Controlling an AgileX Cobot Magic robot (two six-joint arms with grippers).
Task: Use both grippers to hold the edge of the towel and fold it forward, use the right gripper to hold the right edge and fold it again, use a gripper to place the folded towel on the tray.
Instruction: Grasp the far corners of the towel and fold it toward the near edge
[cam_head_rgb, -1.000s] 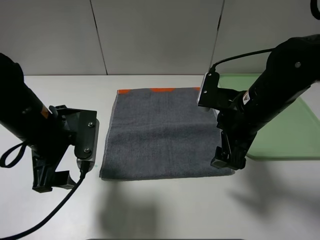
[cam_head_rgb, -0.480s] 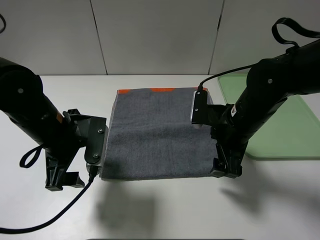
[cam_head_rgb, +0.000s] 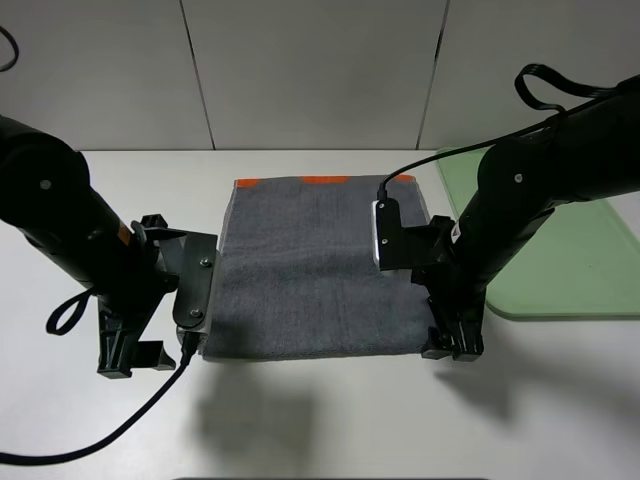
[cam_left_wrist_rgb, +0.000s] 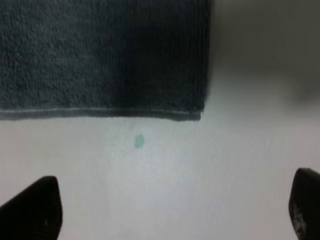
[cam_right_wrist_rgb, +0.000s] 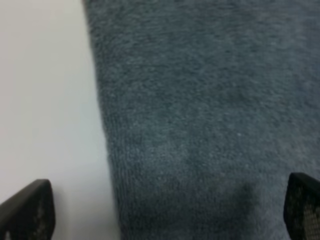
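Note:
The dark grey towel (cam_head_rgb: 315, 270) lies flat on the white table, its orange and white band (cam_head_rgb: 325, 180) along the far edge. My left gripper (cam_head_rgb: 130, 357) is low beside the towel's near left corner. In the left wrist view it (cam_left_wrist_rgb: 170, 215) is open over bare table, with the towel's hemmed corner (cam_left_wrist_rgb: 125, 65) just ahead. My right gripper (cam_head_rgb: 452, 345) is at the near right corner. In the right wrist view it (cam_right_wrist_rgb: 165, 215) is open and straddles the towel's side edge (cam_right_wrist_rgb: 200, 100). The pale green tray (cam_head_rgb: 575, 250) lies to the right.
A grey panelled wall stands behind the table. Black cables trail from both arms, the left one across the table's front left (cam_head_rgb: 110, 435). A small green mark (cam_left_wrist_rgb: 139, 141) is on the table near the towel's hem.
Both arms have moved inward toward the towel's near corners, the left one rightward and the right one leftward. The towel has not moved.

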